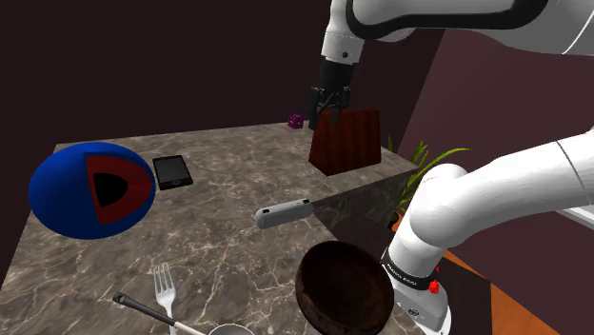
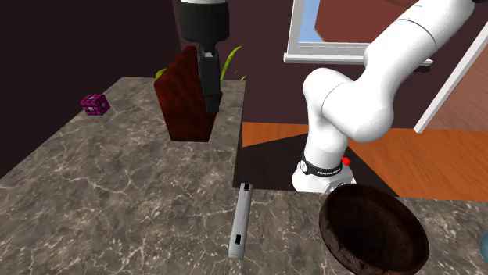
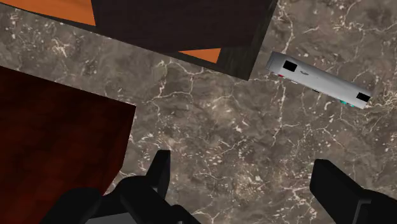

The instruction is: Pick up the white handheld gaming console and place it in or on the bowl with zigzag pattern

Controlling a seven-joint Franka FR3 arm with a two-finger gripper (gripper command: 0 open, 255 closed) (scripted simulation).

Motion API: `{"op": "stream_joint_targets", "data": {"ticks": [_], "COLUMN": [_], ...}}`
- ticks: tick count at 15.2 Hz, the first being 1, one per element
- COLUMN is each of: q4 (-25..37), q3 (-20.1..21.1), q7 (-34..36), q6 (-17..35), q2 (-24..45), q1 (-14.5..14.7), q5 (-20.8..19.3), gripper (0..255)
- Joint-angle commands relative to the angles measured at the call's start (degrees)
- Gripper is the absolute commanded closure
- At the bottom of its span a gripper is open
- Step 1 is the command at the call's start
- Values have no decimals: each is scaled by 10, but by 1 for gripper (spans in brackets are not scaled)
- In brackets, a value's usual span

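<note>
Tool (image 1: 326, 109) just beside dark-red block (image 1: 350, 141)

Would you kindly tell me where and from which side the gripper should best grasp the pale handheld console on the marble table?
Probably its middle, from straight above: the console stands on its long edge on the table, long and slim, so the open gripper should span its narrow width.

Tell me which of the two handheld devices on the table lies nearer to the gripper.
The light grey handheld console, at the table's edge close to the open gripper. The black phone lies farther away, beside the blue object.
</note>
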Motion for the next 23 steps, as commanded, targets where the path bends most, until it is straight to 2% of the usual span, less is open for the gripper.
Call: {"op": "stream_joint_targets", "data": {"ticks": [1,9,17,18,23], "q4": [0,-71,-166,-175,-201], "q3": [0,14,29,30,29], "q7": [0,-207,-408,-426,-424], "q6": [0,113,224,234,282], "q2": [0,53,77,78,101], "q1": [0,121,240,250,248], "q5": [0,-12,-26,-28,-31], "gripper": [0,0,0,0,0]}}
